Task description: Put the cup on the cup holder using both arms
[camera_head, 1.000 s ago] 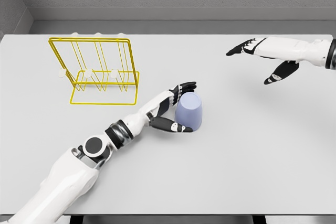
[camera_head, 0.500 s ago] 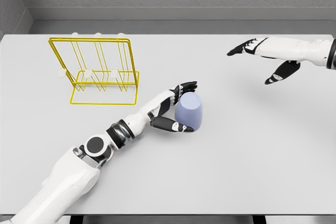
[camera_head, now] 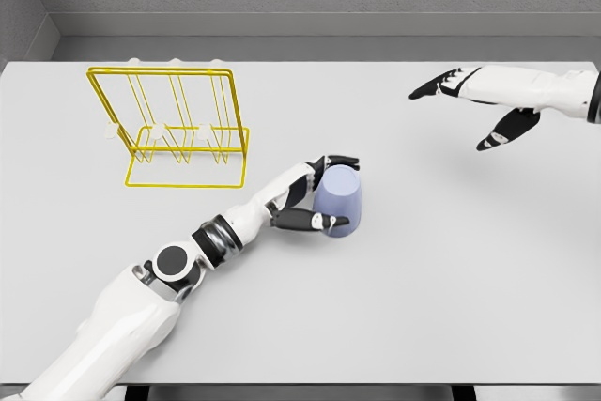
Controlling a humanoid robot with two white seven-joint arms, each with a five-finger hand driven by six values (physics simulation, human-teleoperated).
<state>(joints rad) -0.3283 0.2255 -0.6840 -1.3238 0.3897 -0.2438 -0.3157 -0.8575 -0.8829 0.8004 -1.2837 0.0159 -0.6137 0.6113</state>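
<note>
Closing in since the earlier frames, the dark fingers (camera_head: 336, 162) of the left hand (camera_head: 315, 196) now wrap over the far side of the lavender cup (camera_head: 337, 198), with the thumb pressed along its near-left wall, so the hand looks clamped on it where before it merely cupped it. That cup stands inverted near the middle of the tabletop (camera_head: 423, 279), narrow closed end up, right of and nearer than the yellow wire cup holder (camera_head: 172, 129) at far left. It appears a rigid, smooth, light plastic tumbler, likely slick; its taper suggests a grip low on the wider wall would be least likely to slide off. Far right, the right hand (camera_head: 479, 105) hovers with fingers spread, holding nothing, well apart from the cup.
</note>
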